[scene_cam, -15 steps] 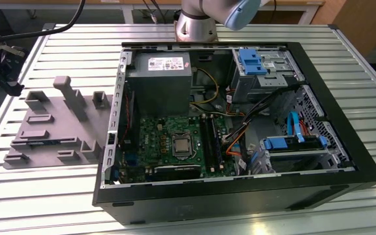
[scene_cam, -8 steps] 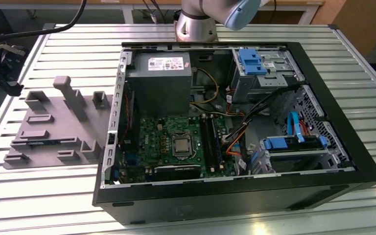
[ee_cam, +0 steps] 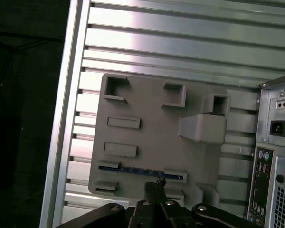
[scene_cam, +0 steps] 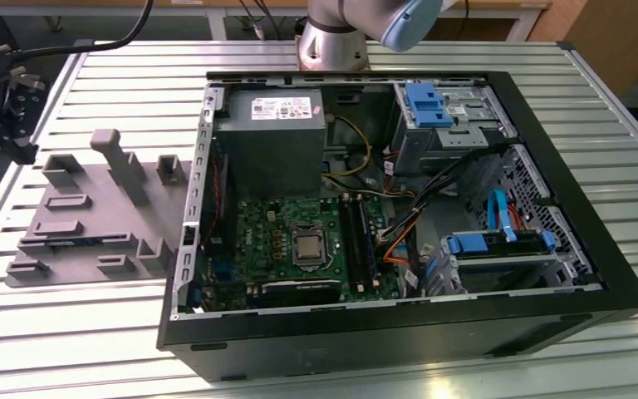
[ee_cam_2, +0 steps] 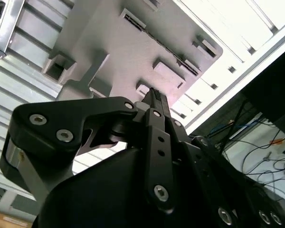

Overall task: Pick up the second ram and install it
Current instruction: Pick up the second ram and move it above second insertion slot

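The second ram (ee_cam: 141,172), a slim bluish-green stick, lies on edge between two blocks of the grey holder plate (ee_cam: 152,137). In the exterior view the ram (scene_cam: 76,242) is a thin bluish line near the plate's front. My gripper (ee_cam: 154,183) hovers high above the plate, roughly over the ram and well apart from it. Its fingers are shut together with nothing between them, as the second wrist view also shows of the gripper (ee_cam_2: 154,96). The motherboard's long black memory slots (scene_cam: 355,237) lie inside the open computer case (scene_cam: 585,307).
The case stands on a slatted metal table (scene_cam: 86,332), on the exterior view's right of the holder plate (scene_cam: 97,224). A tall grey post (scene_cam: 120,162) rises from the plate. The arm's base (scene_cam: 331,41) is behind the case. Cables and blue drive bays fill the case's right side.
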Tool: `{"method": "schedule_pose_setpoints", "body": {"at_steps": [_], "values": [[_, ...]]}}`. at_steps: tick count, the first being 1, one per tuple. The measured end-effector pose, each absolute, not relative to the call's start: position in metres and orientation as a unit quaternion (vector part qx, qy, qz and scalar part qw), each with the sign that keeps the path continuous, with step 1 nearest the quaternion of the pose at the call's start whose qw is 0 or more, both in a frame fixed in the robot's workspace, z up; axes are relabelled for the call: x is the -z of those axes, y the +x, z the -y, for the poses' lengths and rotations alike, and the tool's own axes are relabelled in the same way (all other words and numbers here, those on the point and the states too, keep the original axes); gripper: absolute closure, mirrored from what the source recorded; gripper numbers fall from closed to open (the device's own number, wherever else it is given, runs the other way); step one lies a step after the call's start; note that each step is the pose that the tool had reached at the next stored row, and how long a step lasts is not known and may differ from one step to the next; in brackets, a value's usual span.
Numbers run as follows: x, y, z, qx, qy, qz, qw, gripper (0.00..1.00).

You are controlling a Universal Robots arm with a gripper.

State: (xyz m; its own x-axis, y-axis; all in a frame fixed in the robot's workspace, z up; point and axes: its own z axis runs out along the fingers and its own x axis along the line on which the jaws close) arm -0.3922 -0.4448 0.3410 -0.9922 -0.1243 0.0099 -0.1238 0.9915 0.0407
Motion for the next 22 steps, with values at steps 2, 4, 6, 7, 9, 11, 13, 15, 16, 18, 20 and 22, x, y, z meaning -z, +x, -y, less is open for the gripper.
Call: {"method": "schedule_pose_setpoints", "body": {"at_steps": [2, 4, 6, 7, 9, 11, 13, 15, 16, 18, 20, 22], "values": [[-0.3406, -0.3922, 0.4448, 0.020, 0.080, 0.997, 0.007, 0.89], [-0.3402, -0.3922, 0.4448, 0.019, 0.098, 0.995, 0.007, 0.89], [-0.3399, -0.3922, 0.4448, 0.019, 0.116, 0.993, 0.007, 0.89], [-0.3399, -0.3922, 0.4448, 0.019, 0.124, 0.992, 0.008, 0.89], [-0.3398, -0.3923, 0.4449, 0.019, 0.132, 0.991, 0.008, 0.89], [-0.3398, -0.3924, 0.4448, 0.019, 0.132, 0.991, 0.008, 0.89], [-0.3398, -0.3924, 0.4448, 0.019, 0.133, 0.991, 0.008, 0.89], [-0.3398, -0.3924, 0.4448, 0.019, 0.133, 0.991, 0.008, 0.89], [-0.3398, -0.3924, 0.4448, 0.019, 0.133, 0.991, 0.008, 0.89], [-0.3398, -0.3924, 0.4448, 0.019, 0.133, 0.991, 0.008, 0.89], [-0.3398, -0.3924, 0.4448, 0.019, 0.133, 0.991, 0.008, 0.89], [-0.3398, -0.3924, 0.4448, 0.019, 0.133, 0.991, 0.008, 0.89]]}}
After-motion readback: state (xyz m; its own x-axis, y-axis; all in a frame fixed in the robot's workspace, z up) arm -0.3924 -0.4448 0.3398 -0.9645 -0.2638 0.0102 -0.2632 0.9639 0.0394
